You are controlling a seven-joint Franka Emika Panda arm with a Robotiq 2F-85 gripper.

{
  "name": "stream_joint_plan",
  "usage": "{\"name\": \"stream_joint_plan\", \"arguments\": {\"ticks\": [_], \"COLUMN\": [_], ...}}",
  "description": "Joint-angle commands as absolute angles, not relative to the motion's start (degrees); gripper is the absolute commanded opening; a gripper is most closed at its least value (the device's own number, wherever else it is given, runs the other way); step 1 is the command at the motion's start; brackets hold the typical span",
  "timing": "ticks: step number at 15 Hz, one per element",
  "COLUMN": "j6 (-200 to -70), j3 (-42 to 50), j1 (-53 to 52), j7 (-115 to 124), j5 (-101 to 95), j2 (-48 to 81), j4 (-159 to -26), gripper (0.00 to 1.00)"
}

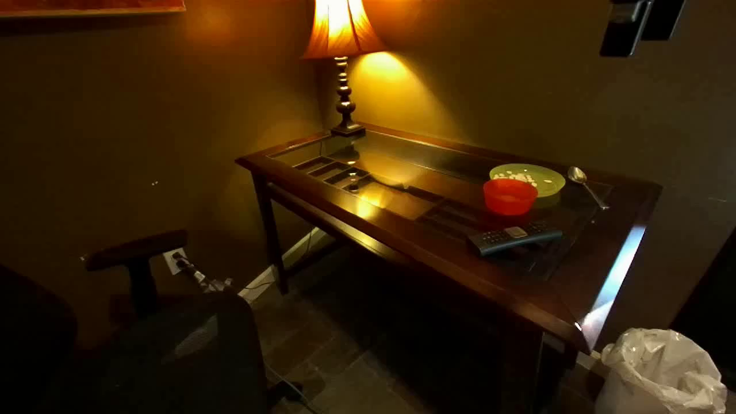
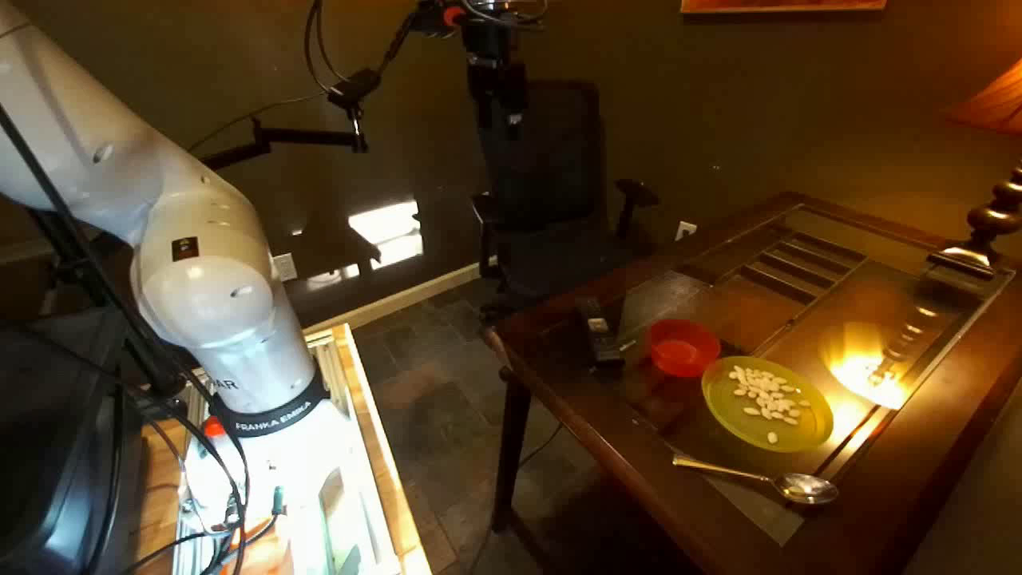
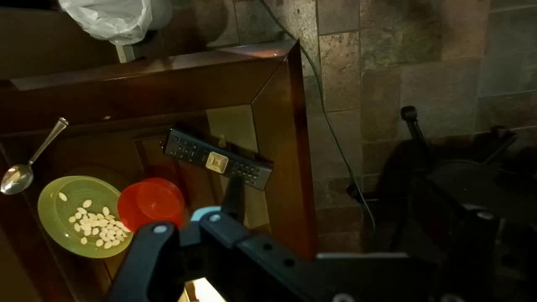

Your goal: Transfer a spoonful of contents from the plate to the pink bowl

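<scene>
The pink bowl [image 1: 510, 197] looks red and seems to have nothing in it; it also shows in the wrist view [image 3: 151, 203]. It stands beside the yellow-green plate [image 2: 734, 415], close to its edge. Several white, seed-like pieces [image 2: 765, 391] lie on the plate. The metal spoon [image 2: 802, 489] lies on the table on the plate's far side from the bowl; it also shows in the wrist view [image 3: 17, 179]. My gripper [image 2: 501, 120] is raised well above and away from these things. In the wrist view its fingers [image 3: 342, 186] stand apart with nothing between them.
A dark remote [image 3: 218, 161] lies on the glass-topped wooden table [image 1: 391, 244] near the bowl. A lit lamp [image 1: 345, 103] stands at the table's far corner. A lined trash bin [image 1: 661, 368] stands by one end. A black office chair [image 2: 551, 184] is near the table.
</scene>
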State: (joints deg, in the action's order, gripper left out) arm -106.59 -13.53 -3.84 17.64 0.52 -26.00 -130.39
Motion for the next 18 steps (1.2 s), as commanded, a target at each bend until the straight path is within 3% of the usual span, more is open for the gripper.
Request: {"name": "stream_joint_plan", "arguments": {"ticks": [1, 9, 18], "j6": [-106.41, -106.41, -119.66], "j3": [-12.92, -12.92, -9.63], "j1": [-4.59, -4.59, 2.36], "j7": [17.92, 17.92, 36.27], "j5": [0.21, 0.21, 1.17], "j2": [-25.87, -25.87, -22.88], "j4": [-130.22, -130.22, -138.26], "gripper": [1.0, 1.0, 1.0]}}
